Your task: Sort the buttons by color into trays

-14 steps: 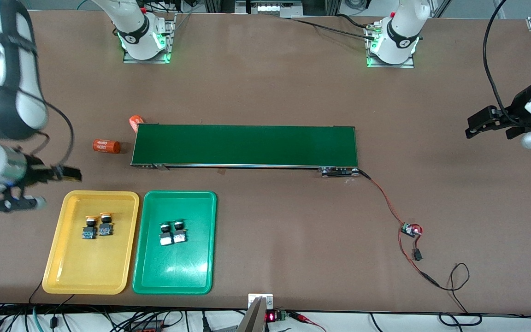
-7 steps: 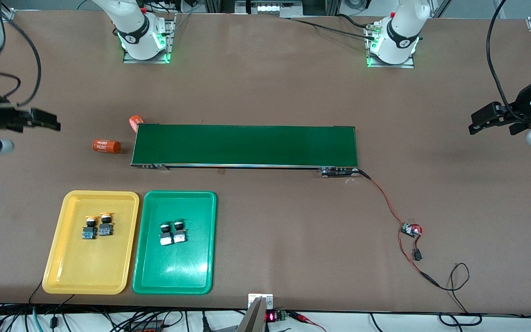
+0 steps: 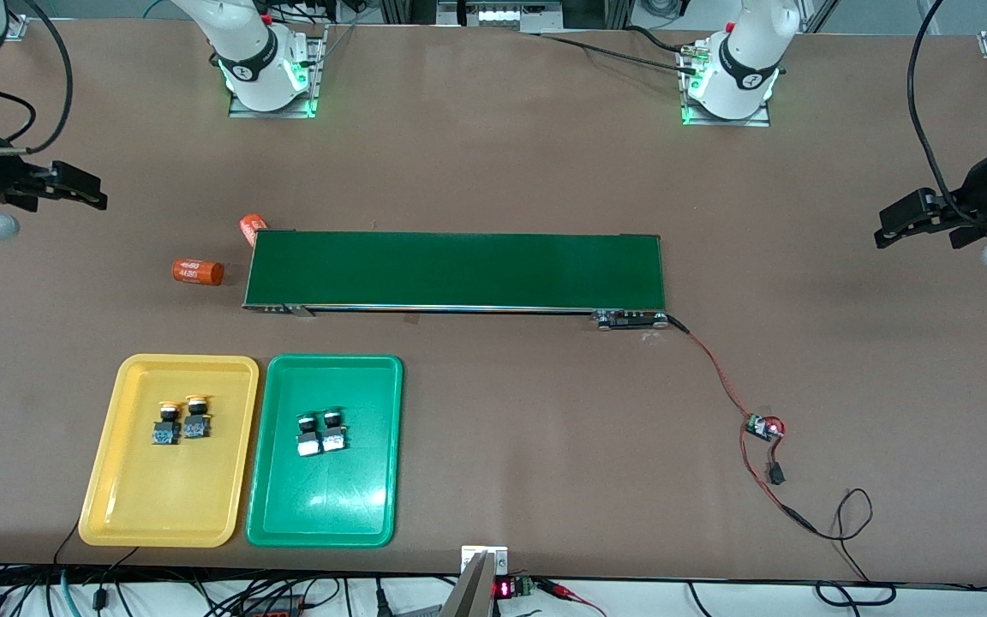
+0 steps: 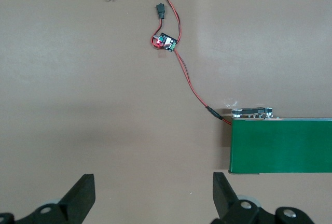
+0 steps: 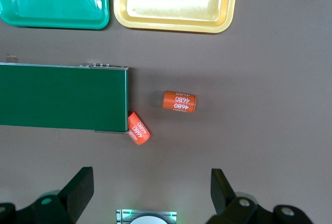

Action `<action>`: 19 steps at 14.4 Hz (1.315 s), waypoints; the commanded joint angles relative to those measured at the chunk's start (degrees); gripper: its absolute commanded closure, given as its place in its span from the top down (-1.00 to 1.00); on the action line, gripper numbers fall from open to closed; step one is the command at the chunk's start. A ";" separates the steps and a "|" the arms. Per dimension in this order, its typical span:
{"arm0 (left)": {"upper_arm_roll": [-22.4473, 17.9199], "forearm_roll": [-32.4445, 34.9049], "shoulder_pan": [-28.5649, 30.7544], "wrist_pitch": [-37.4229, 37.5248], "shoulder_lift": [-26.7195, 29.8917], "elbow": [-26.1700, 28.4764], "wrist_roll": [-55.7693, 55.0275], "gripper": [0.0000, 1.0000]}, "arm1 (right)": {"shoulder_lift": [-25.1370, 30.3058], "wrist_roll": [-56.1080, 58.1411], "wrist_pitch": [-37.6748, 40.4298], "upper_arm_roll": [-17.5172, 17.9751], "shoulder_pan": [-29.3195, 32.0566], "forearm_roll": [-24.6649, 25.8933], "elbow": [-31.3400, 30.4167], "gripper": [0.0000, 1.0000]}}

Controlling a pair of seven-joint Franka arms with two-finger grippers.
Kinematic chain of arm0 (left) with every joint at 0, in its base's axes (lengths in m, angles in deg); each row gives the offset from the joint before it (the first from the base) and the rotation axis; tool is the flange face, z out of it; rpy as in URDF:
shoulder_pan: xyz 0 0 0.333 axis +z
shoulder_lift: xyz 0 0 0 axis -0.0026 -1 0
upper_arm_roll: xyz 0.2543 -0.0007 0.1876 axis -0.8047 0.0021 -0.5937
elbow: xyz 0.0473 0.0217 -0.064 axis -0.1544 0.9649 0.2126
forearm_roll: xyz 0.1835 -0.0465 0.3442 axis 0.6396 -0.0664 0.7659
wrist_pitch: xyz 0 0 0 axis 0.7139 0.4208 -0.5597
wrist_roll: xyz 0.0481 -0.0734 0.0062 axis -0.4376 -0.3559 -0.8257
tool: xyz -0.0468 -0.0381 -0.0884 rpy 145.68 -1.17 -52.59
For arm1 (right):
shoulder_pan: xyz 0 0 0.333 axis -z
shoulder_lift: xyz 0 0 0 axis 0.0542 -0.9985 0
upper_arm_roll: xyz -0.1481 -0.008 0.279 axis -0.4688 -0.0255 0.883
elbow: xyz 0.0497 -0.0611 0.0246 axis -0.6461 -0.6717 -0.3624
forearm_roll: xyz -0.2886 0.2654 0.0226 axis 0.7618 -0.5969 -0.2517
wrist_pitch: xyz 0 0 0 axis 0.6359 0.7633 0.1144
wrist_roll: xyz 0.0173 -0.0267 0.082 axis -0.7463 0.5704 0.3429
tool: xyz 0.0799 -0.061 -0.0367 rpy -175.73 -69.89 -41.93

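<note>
Conveyor belt [image 3: 455, 271], long and dark green, across the middle of the table [image 3: 493, 163], with a small motor block [image 3: 628, 320] at its end toward the left arm. From that block, red wire [image 3: 720, 377] trailing toward the front edge to a small circuit board [image 3: 763, 426]. Orange cylinder [image 3: 198, 272] with white print lying apart from the belt's end toward the right arm; second orange cylinder [image 3: 252, 228] touching that end's corner.

Yellow tray [image 3: 108, 480] and green tray [image 3: 373, 506] side by side near the front edge, at the right arm's end, yellow one closer to the table's end. Two yellow-capped buttons [image 3: 180, 420] together inside the yellow tray, two green-capped buttons [image 3: 321, 433] together inside the green tray, all lying on their sides.

Right gripper [image 3: 82, 190] up over bare table by the edge at the right arm's end, fingers [image 5: 78, 190] spread wide, nothing between them, well apart from both trays. Left gripper [image 3: 898, 227] over the table's edge at the left arm's end, fingers [image 4: 80, 198] likewise wide apart and empty, far from every button.
</note>
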 commanded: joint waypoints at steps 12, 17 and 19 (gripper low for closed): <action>0.47 0.26 -0.03 0.52 0.37 -0.58 0.74 1.00 | 0.01 -3.08 -0.42 0.87 0.15 1.52 0.49 1.00; 0.47 0.26 0.06 0.35 0.28 -0.58 0.65 1.00 | -0.69 -3.25 -3.14 0.87 0.24 -2.96 0.49 1.00; 0.46 0.26 0.06 0.35 0.28 -0.58 0.65 1.00 | -0.78 -3.17 -3.41 0.96 0.15 -3.05 0.49 1.00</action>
